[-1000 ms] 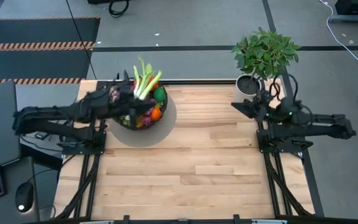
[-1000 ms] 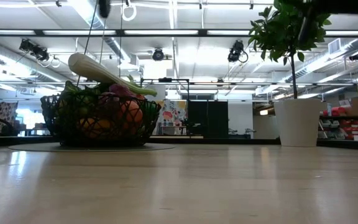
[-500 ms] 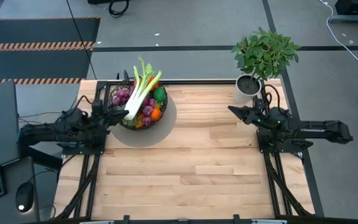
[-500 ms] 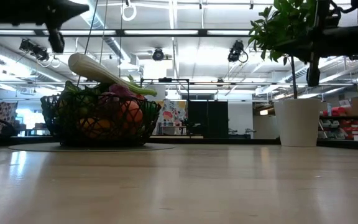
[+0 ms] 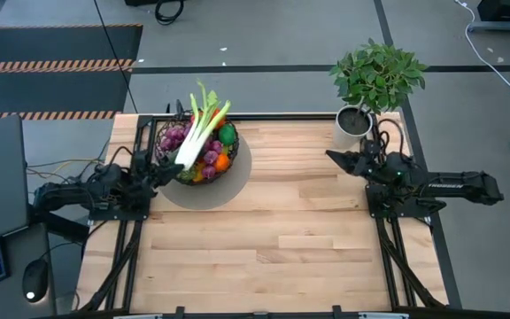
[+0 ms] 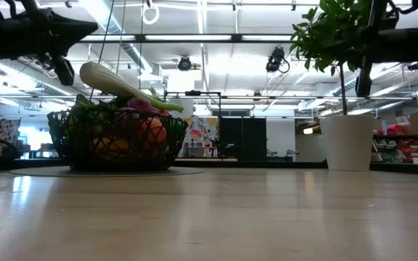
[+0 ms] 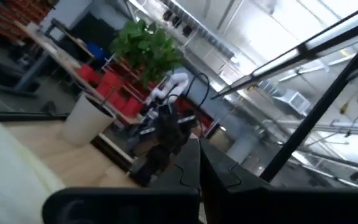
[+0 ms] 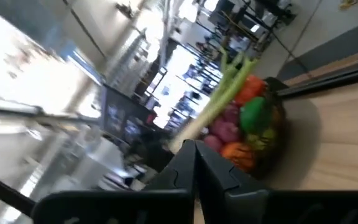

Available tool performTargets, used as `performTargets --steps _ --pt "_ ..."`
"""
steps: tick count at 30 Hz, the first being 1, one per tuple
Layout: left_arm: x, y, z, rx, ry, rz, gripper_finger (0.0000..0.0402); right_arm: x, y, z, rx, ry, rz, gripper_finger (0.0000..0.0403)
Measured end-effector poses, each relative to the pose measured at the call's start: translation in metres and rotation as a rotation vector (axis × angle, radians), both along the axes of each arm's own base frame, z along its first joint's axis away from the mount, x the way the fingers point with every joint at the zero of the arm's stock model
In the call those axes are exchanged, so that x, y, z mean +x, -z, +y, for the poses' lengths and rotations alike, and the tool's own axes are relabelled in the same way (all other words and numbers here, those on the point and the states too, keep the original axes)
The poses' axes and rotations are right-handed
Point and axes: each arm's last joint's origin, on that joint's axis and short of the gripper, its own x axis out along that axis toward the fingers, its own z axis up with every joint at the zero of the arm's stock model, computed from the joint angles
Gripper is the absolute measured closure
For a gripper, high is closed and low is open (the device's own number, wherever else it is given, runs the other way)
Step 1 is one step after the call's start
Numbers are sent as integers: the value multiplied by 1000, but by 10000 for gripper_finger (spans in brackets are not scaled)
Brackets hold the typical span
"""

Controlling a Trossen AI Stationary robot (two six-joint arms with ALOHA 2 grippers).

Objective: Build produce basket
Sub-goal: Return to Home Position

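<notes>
Produce fills the round, dark open-wire basket at the far-left corner of the pale wooden tabletop, a long smooth leek slanting across the heap. None lies loose, so filling looks finished. The left end effector beside the basket and the right end effector near the white pot are both closed and empty.

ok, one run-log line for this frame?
step: return home | basket: loaded, leek across top | left tool: shut, empty, raised beside basket | right tool: shut, empty, by white pot
</notes>
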Motion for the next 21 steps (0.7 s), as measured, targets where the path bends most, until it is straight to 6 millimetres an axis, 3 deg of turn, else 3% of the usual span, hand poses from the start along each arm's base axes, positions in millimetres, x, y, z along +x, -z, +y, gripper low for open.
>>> performTargets --steps 5,12,21 --pt "1 2 -4 26 96 26 388 3 11 0 -87 -8 157 390" --pt "6 27 -5 338 96 339 376 5 29 4 -142 -157 360 392" --pt "8 32 -5 599 60 433 385 5 37 9 -580 -301 524 393"
